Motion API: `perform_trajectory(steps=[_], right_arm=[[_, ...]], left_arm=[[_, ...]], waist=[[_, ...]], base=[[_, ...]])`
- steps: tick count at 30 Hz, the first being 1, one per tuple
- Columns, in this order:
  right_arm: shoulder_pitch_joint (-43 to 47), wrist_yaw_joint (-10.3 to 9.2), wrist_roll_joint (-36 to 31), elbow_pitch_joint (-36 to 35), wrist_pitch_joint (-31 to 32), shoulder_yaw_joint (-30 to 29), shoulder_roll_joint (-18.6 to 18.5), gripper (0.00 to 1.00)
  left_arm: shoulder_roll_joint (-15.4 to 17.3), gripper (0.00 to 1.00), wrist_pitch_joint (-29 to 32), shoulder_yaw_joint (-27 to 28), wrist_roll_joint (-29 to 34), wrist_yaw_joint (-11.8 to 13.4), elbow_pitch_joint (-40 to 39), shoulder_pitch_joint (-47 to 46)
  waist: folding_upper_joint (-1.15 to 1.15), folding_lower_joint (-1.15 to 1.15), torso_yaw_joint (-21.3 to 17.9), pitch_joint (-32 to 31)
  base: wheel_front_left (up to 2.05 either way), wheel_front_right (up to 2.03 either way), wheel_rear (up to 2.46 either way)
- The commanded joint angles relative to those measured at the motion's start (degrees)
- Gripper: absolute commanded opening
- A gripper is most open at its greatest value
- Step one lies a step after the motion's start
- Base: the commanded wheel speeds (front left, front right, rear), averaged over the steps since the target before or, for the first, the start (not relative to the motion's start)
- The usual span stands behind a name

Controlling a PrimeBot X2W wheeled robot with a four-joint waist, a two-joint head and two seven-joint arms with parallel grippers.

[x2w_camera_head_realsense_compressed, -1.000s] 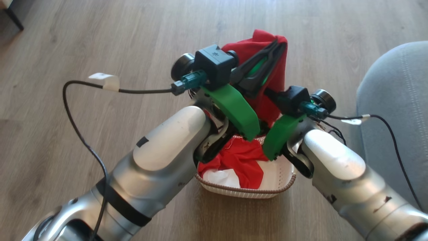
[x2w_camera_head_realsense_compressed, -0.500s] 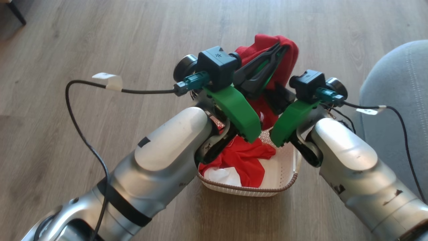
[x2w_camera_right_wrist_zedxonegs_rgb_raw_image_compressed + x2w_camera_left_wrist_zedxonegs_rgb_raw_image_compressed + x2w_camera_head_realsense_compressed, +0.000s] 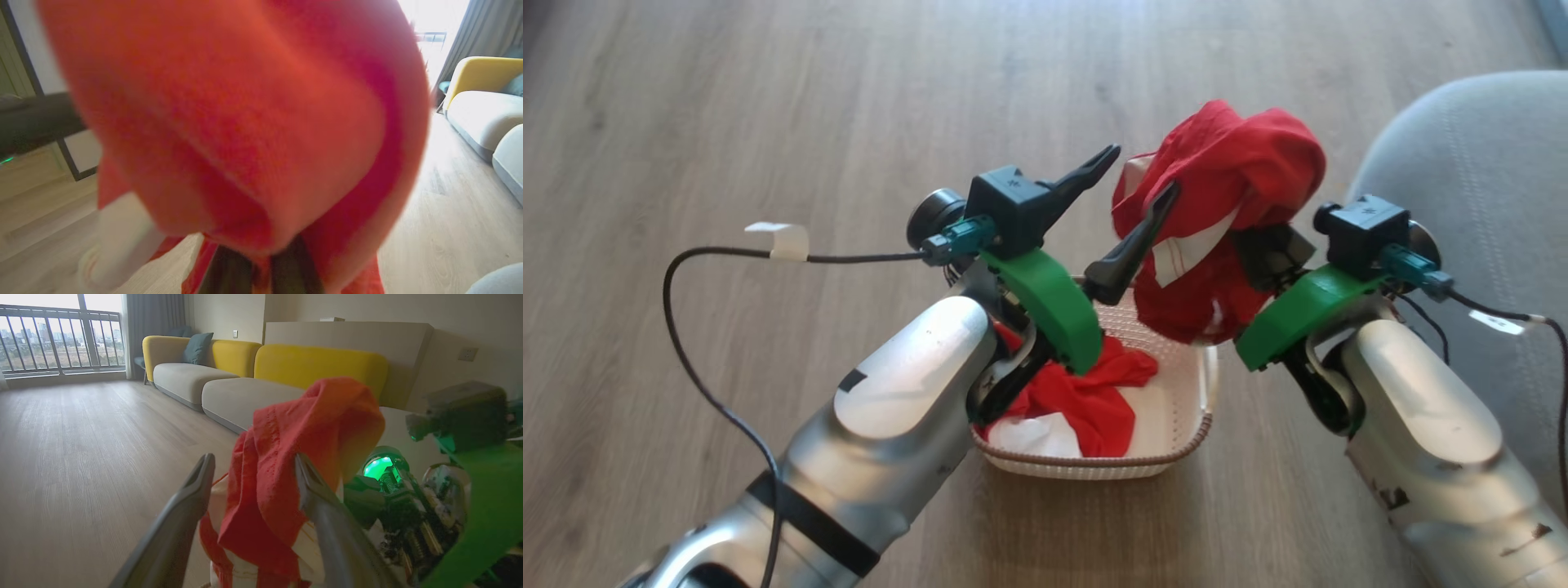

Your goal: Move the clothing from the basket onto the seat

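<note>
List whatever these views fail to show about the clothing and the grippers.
Right gripper fingertips: buried under the clothing in the head and right wrist views.
Part of the red fabric in the basket: head view, the left gripper covers it.
Seat: cut off by the head view's right edge.
Clothing's surface: blurred, too close, right wrist view.

Soft red cloth garment (image 3: 1233,155), matt, finely textured. Cream perforated plastic basket (image 3: 1086,467), woven-look rim. Pale wood-grain plank floor (image 3: 768,106), matt. Grey upholstered fabric seat (image 3: 1486,155), stitched.
</note>
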Motion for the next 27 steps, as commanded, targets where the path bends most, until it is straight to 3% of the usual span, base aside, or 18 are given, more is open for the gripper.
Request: perform_trajectory(steps=[1, 12, 27], right_arm=[[-0.53, -0.01, -0.33, -2.24, -0.37, -0.24, 0.21, 0.0], [2.56, -0.01, -1.09, -6.56, -0.37, -5.29, 0.39, 0.0], [7.6, -0.01, -0.93, -11.68, -0.37, -8.97, 1.54, 0.0]], left_arm=[[0.67, 1.0, -0.29, 2.35, 0.47, -0.25, -0.91, -1.22], [0.69, 1.0, -0.29, 9.86, 7.74, -2.96, 2.31, 4.96], [0.71, 1.0, -0.29, 16.17, 12.27, -3.49, -2.4, 13.11]], waist=[[0.0, 0.0, -1.26, -0.18], [0.0, 0.0, -11.97, -0.32], [0.0, 0.0, -27.38, -1.41]], base=[[0.0, 0.0, 0.0], [0.0, 0.0, 0.0], [0.0, 0.0, 0.0]])
